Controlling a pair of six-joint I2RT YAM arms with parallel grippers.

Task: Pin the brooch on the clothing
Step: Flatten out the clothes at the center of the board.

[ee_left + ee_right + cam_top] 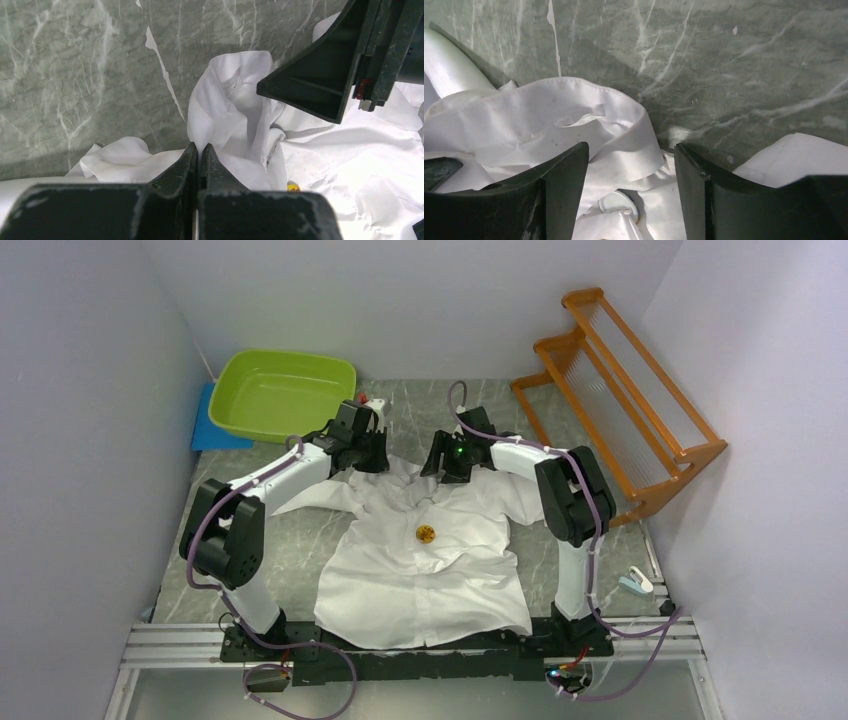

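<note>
The clothing (425,570), a white shirt, lies spread on the marble table with its collar at the far end. The brooch (426,532), a small gold disc, sits on the shirt's chest; only a yellow sliver of the brooch (293,186) shows in the left wrist view. My left gripper (372,455) is at the collar's left side, and its tips (199,147) are shut on a pinched fold of the clothing (225,110). My right gripper (445,462) is at the collar's right side. It (631,150) stands open over the collar band (574,125), with a white button (619,202) below between the fingers.
A green basin (283,392) on a blue mat (205,430) stands at the back left. An orange wooden rack (620,390) leans at the back right. A small white and blue clip (637,584) lies near the right arm's base. The right finger (320,82) hangs close in the left wrist view.
</note>
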